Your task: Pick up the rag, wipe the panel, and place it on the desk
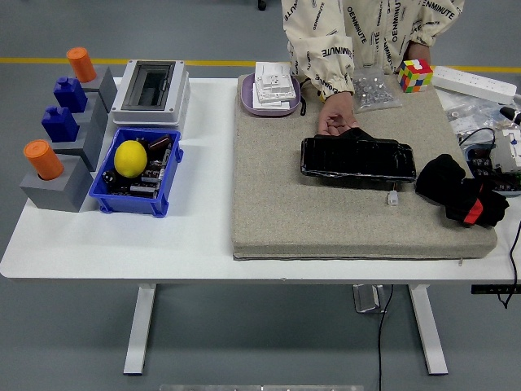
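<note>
Since only part of a robot hand shows over the counter [203, 240], nobody can tell how open it is or if it holds something. The rag [446, 183] is black with a bit of red on it. It lies in a bunched heap on the right side of a big tan mat [326, 216], close to the counter's right edge. Just to its left, the shiny black panel [358, 159] lies flat on the mat. A tiny white thing [393, 198] sits on the mat by the panel's near right corner.

A person stands at the far edge. The person's hand [336, 114] rests on the panel's far side. Near that edge are a clear bag of small metal bits [374, 90], a color cube [415, 75] and a white power strip [475, 81]. A purple tray [245, 98] with white boxes [273, 83] sits at the mat's far left corner.

On the counter's left side is a gray box with a see-through lid [151, 90]. In front of it, a blue bin [134, 202] holds a yellow ball [130, 158]. Gray blocks [57, 186] with orange and blue pegs stand along the left edge.
</note>
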Controlling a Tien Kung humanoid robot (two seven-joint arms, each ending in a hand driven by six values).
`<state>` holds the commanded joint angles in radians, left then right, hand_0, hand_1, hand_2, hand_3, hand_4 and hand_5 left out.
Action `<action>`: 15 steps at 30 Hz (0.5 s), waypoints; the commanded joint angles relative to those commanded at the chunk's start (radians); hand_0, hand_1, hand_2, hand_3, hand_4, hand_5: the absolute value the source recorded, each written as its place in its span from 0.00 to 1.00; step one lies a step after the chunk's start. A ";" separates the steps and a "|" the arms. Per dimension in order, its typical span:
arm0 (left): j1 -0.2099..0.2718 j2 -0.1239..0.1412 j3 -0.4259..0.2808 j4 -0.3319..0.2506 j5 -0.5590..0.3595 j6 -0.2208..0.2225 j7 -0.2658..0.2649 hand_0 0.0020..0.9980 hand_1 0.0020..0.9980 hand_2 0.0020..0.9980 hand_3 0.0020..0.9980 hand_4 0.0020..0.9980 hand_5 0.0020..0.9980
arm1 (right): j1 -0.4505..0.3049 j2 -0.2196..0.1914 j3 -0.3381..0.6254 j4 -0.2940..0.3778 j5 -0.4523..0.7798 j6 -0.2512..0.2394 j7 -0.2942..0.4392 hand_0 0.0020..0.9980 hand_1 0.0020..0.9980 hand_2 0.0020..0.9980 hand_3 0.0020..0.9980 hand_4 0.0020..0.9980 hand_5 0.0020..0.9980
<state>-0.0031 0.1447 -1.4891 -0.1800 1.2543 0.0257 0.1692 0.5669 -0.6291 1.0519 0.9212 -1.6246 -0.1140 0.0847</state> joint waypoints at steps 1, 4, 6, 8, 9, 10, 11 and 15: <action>0.000 0.000 0.000 0.000 0.000 0.000 0.000 0.64 0.69 0.73 0.56 0.59 0.46 | 0.001 0.000 -0.003 0.001 -0.020 0.001 0.000 0.74 0.69 0.77 0.75 1.00 0.68; 0.000 0.000 -0.002 0.000 0.001 0.000 0.001 0.64 0.69 0.73 0.56 0.59 0.47 | 0.007 -0.004 -0.019 0.005 -0.097 0.003 -0.003 0.74 0.69 0.77 0.75 1.00 0.67; 0.000 0.000 -0.003 0.000 0.003 0.001 0.001 0.64 0.69 0.73 0.56 0.59 0.47 | 0.011 -0.008 -0.033 0.010 -0.169 0.007 -0.007 0.74 0.69 0.77 0.75 1.00 0.67; 0.001 0.001 -0.003 0.000 0.003 0.001 0.002 0.64 0.69 0.73 0.56 0.59 0.47 | 0.016 -0.013 -0.055 0.018 -0.253 0.012 -0.014 0.74 0.69 0.77 0.75 1.00 0.67; 0.002 0.001 -0.003 0.000 0.003 0.001 0.002 0.64 0.69 0.74 0.56 0.59 0.46 | 0.019 -0.015 -0.065 0.021 -0.297 0.016 -0.017 0.75 0.70 0.77 0.75 1.00 0.67; 0.002 0.001 -0.002 0.000 0.003 0.001 0.002 0.64 0.69 0.74 0.56 0.59 0.46 | 0.021 -0.016 -0.072 0.023 -0.328 0.019 -0.021 0.75 0.70 0.77 0.75 1.00 0.67; 0.002 0.001 -0.002 0.000 0.003 0.001 0.002 0.64 0.69 0.74 0.56 0.59 0.46 | 0.024 -0.017 -0.082 0.026 -0.356 0.026 -0.028 0.75 0.70 0.77 0.75 1.00 0.67; 0.001 0.004 0.003 0.000 0.001 0.001 0.001 0.64 0.69 0.73 0.56 0.59 0.47 | 0.030 -0.012 -0.100 0.026 -0.387 0.044 -0.043 0.75 0.70 0.78 0.76 1.00 0.68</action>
<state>-0.0017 0.1485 -1.4862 -0.1800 1.2557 0.0264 0.1706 0.5971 -0.6406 0.9517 0.9471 -2.0118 -0.0702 0.0412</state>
